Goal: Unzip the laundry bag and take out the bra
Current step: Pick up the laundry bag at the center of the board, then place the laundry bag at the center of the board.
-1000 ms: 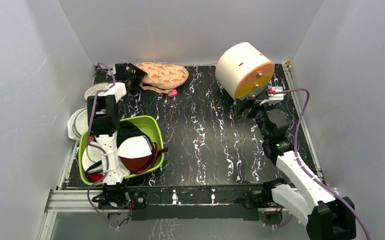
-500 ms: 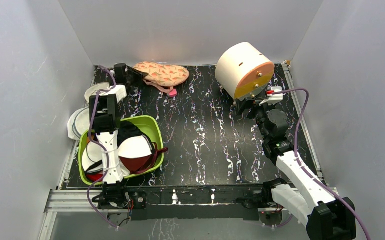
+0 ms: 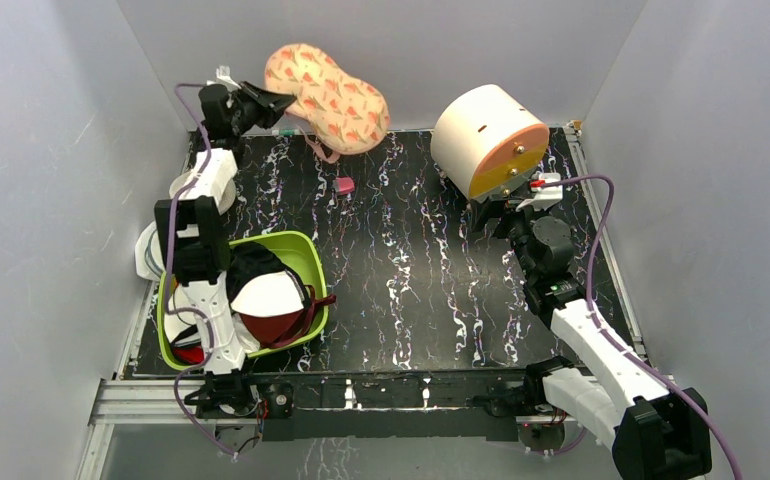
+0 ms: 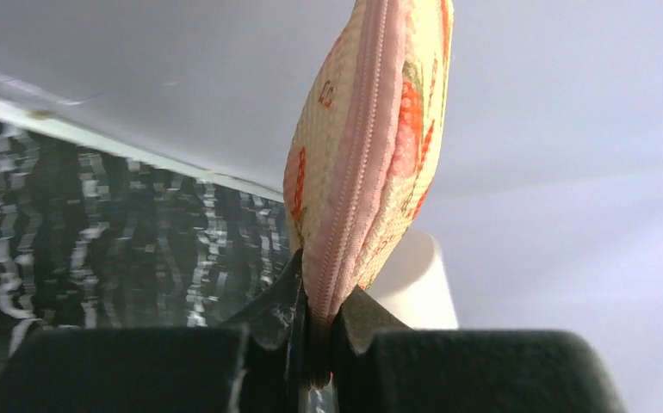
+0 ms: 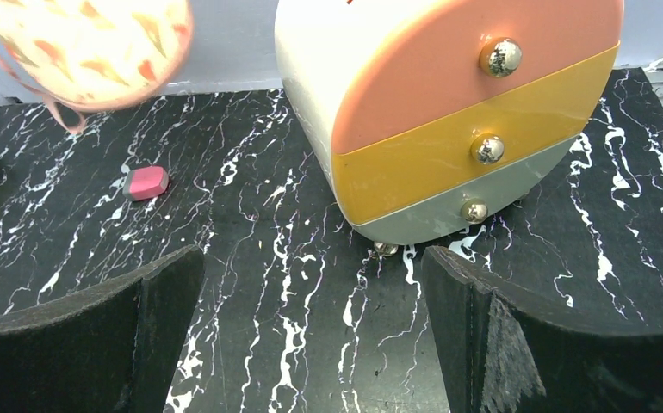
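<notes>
Nearby, a drawer unit [image 3: 489,140] sits 3 o'clock of the laundry bag [image 3: 326,97], a pink block [image 3: 343,185] at 6. Left gripper [image 3: 264,103] pinches the bag, newly lifted off the desk [image 3: 411,290]; right gripper [image 5: 311,288] gapes empty.

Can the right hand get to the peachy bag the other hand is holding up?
Probably, though it's a stretch. The right hand is open, holding nothing, and nothing tall stands between it and the bag, pinched up in the air by the left hand.
</notes>
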Action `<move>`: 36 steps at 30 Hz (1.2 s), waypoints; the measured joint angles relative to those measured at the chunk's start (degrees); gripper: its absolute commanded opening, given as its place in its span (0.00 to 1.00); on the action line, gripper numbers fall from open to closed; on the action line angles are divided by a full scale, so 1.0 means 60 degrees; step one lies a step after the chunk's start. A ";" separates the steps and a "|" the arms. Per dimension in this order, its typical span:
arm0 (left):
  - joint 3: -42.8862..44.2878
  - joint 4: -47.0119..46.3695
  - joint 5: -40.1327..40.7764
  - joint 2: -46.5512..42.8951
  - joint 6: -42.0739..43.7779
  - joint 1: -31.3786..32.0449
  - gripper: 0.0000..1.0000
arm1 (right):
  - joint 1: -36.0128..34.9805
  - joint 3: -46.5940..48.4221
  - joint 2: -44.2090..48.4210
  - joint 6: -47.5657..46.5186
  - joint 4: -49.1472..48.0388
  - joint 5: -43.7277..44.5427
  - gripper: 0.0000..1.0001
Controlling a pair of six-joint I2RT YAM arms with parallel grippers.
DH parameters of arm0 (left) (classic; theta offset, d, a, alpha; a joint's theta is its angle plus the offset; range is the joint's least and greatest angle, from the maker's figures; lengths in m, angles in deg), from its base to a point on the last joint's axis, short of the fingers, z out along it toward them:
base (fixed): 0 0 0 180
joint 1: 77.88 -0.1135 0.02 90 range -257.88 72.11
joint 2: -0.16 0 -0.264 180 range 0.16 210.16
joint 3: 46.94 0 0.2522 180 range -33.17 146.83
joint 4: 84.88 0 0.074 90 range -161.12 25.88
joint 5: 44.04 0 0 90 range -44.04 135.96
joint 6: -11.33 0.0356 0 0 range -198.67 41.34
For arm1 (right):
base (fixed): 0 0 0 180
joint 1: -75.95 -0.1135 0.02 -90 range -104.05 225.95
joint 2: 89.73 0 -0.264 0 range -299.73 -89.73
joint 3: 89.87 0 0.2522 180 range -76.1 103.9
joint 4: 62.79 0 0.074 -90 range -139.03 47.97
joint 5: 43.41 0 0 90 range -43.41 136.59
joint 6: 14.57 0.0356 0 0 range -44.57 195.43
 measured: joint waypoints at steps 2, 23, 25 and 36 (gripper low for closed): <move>-0.0488 -0.0437 -0.0386 -0.0860 0.0011 0.0011 0.00 | 0.0000 0.0000 -0.0007 0.0069 0.0000 0.0022 0.98; -0.4736 0.1836 -0.3111 -0.4353 0.6488 0.3377 0.00 | 0.0000 0.1606 0.0229 0.0860 0.3395 -0.1716 0.98; -0.4841 0.1989 -0.3213 -0.4353 0.6736 0.3428 0.00 | -0.0004 0.1818 0.0033 0.0874 0.3632 -0.1934 0.98; -0.4637 0.3111 -0.1526 -0.4164 0.7584 0.3770 0.98 | -0.0025 0.2867 -0.2444 0.1359 0.4670 -0.3730 0.98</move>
